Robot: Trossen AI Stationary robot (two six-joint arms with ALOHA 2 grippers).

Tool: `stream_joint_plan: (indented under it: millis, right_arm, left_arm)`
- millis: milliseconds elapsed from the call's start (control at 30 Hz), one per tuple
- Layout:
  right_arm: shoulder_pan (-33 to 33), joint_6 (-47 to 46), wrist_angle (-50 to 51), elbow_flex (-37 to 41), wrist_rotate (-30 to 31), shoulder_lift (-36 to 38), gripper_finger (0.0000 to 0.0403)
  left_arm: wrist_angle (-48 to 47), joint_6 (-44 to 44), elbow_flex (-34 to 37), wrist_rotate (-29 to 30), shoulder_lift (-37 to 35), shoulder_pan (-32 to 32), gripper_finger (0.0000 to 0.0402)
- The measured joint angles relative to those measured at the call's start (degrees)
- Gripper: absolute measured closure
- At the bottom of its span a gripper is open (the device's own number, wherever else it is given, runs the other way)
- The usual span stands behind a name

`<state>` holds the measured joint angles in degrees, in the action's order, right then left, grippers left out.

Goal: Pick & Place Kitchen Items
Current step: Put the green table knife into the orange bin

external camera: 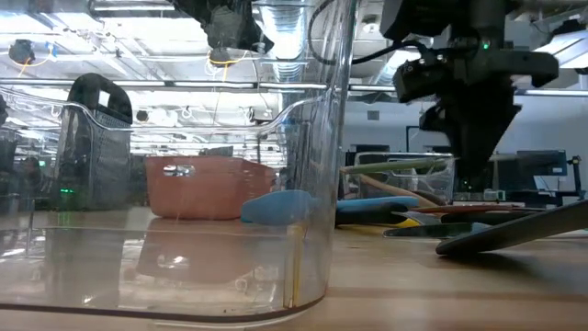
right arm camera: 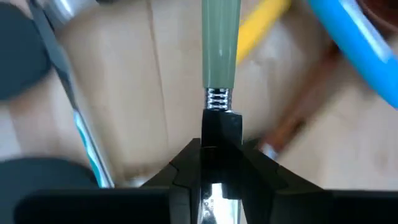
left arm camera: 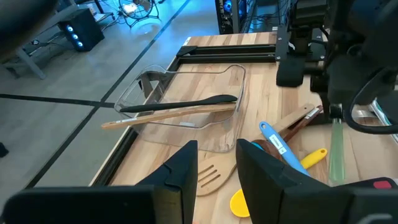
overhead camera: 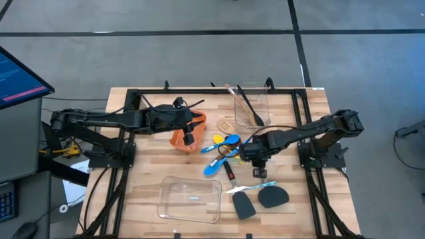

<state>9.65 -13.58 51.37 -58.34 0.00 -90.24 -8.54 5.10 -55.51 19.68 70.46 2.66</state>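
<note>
Two dark robot arms reach over a pale wooden slatted table (overhead camera: 143, 182). The right gripper (right arm camera: 217, 144) is closed narrowly on a slim utensil with a pale green handle and a metal spring neck (right arm camera: 220, 43), pinching it at the metal part just below the handle. In the overhead view this gripper sits right of the table's middle, at the edge of a loose pile of utensils. Touching or just beside the green-handled tool lie a blue plastic spoon (overhead camera: 214, 166), a yellow plastic spoon (overhead camera: 218, 139) and a brown wooden-handled tool (left arm camera: 297, 120). A slotted wooden turner (overhead camera: 226, 125) lies just beyond the pile, on the far side. Nearer, two black flat spatulas (overhead camera: 272, 196) rest side by side, close to the gripper.

The left gripper (left arm camera: 214, 167) hangs above an orange rectangular plastic bin (overhead camera: 180, 138) left of the pile, its fingers partly apart and holding nothing.

The step in hand looks like picking up the green-handled tool. Judging from the firm pinch, the next move calls for a straight lift clear of the neighbouring spoons, then a carry to a container.

At the far side a clear plastic container (overhead camera: 255, 99) holds a black spatula (left arm camera: 180, 103) and a long wooden spoon (left arm camera: 168, 116). Another clear plastic tray (overhead camera: 189, 199) sits near the front edge, left of the spatulas. Beyond the table are a grey concrete floor (overhead camera: 199, 60), a lit monitor (overhead camera: 20, 79) at far left, and a workshop with ceiling lights.
</note>
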Motion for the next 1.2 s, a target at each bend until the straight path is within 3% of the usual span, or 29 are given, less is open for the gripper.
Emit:
stream_joint_plan:
  millis: [367, 600, 800, 967, 1200]
  right_arm:
    - [0.1, 0.0, 19.4, -10.9, 11.0, 0.1, 0.0334]
    - [0.1, 0.0, 24.7, -14.7, 16.8, 1.4, 0.0334]
    - [0.0, -1.4, 24.8, -14.7, 20.0, 8.4, 0.0334]
    - [0.2, -5.5, 22.5, -14.7, 28.3, 14.7, 0.0334]
    - [1.6, -6.0, 17.1, -14.7, 45.2, 18.4, 0.0334]
  left_arm:
    - [0.0, 0.0, 0.0, 0.0, 0.0, 0.0, 0.0306]
    - [0.0, 0.0, 0.0, 0.0, 0.0, 0.0, 0.0306]
    - [-0.1, 0.2, 0.0, 0.0, 0.0, 0.0, 0.0306]
    - [0.0, 0.2, 0.0, 0.0, 0.0, 0.0, 0.0306]
    - [0.0, 0.2, 0.0, 0.0, 0.0, 0.0, 0.0306]
